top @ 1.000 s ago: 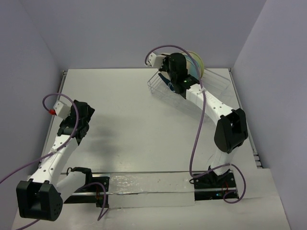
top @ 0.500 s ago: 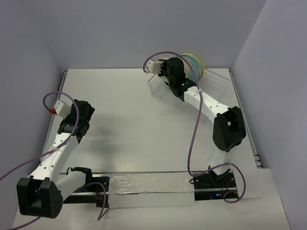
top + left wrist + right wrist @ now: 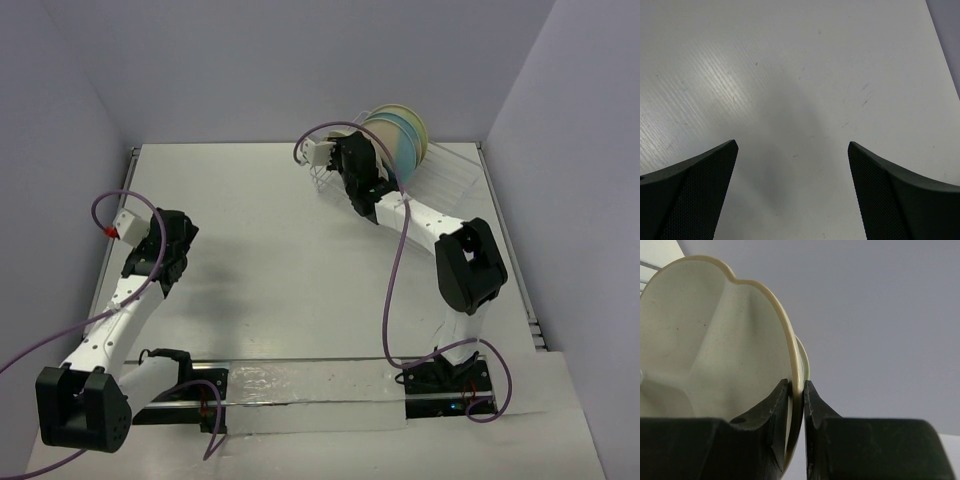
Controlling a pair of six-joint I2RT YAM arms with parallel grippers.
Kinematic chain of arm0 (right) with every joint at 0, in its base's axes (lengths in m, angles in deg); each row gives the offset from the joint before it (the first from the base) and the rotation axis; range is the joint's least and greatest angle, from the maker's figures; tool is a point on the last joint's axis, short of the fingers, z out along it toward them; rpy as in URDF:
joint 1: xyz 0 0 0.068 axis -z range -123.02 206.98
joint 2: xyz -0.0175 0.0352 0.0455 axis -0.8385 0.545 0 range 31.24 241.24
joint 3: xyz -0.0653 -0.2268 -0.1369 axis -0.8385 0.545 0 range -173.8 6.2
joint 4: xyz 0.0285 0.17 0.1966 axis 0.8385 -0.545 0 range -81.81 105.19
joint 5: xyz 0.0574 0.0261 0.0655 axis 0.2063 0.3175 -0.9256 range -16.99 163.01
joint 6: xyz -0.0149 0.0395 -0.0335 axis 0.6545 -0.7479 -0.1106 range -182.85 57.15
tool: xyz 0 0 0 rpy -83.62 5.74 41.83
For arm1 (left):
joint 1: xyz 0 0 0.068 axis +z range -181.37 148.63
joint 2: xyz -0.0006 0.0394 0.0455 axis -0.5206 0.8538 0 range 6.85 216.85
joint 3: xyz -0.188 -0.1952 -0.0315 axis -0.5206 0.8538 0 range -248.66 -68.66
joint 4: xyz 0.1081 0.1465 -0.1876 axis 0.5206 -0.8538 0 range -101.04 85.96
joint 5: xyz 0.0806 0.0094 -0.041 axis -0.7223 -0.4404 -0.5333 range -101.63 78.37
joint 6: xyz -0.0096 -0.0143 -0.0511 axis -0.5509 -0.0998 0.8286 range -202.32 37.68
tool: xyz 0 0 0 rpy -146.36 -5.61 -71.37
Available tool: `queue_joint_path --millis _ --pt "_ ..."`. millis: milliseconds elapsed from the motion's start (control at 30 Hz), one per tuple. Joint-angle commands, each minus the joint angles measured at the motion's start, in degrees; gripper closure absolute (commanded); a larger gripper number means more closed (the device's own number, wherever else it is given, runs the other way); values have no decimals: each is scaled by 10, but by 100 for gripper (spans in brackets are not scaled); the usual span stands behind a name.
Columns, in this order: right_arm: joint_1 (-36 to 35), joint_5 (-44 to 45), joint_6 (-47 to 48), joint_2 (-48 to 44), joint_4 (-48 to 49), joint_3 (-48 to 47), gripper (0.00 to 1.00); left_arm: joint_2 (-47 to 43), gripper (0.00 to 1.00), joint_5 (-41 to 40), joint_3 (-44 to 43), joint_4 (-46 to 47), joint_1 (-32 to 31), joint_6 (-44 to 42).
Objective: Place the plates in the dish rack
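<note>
Near the left edge of the desk (image 3: 280, 200), the left gripper (image 3: 792, 144) is held spread wide over bare surface, with nothing between its fingers. At the far edge, right of centre, the cream divided plate (image 3: 715, 340) is pinched by its rim in the right gripper (image 3: 797, 385), upright over the dish rack (image 3: 450, 175) beside pale blue and green plates (image 3: 408, 140). If released outside a slot, it could be toppled onto those neighbours.

Upright plates (image 3: 397, 135) in dish rack (image 3: 450, 178)
</note>
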Motion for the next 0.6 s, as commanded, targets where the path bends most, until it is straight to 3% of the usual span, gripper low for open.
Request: queue_joint_path --millis 0,300,567 --pt "18 59 -6 -23 68 0 100 -3 1 1 -30 -1 6 2" --pt "37 -9 -132 -28 -42 2 100 -20 1 -1 -24 -10 6 6" --pt "48 -28 -194 -35 -56 64 100 -31 0 -9 -26 -22 6 12"
